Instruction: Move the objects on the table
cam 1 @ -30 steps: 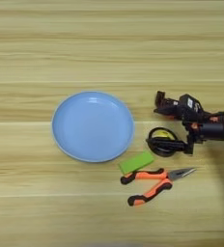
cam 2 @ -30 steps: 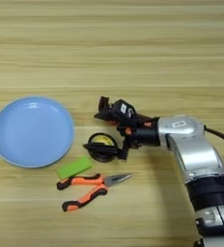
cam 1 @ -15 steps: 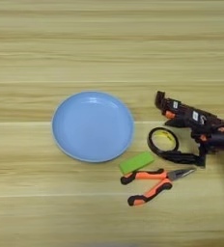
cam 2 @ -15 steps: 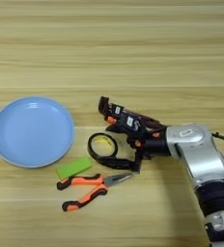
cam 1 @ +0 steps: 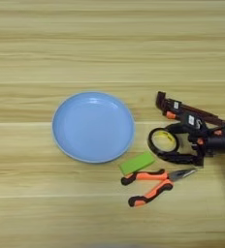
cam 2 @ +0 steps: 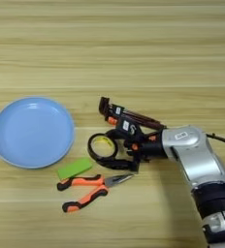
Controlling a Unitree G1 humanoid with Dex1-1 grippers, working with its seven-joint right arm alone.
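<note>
The black tape ring (cam 1: 151, 142) (cam 2: 90, 147) lies flat on the wooden table (cam 1: 109, 43), to the right of the plate. My right gripper (cam 1: 164, 128) (cam 2: 106, 134) comes in from the right and stands open around the ring. The far finger (cam 1: 180, 107) reaches past the ring's far side, and the near finger (cam 1: 182, 159) lies along its near edge. Just in front, the orange-and-black pliers (cam 1: 148, 176) (cam 2: 80, 181) lie flat with their grey jaws pointing right, close by the near finger.
A round light-blue plate (cam 1: 93, 127) (cam 2: 32, 131) sits left of the ring. A small green block (cam 1: 137, 163) (cam 2: 74, 168) lies between the plate and the pliers. The silver forearm (cam 2: 197, 160) crosses the lower right.
The gripper has dropped lower over the tape ring, and its near finger now lies along the ring's near edge. Ring, pliers, block and plate stay where they were.
</note>
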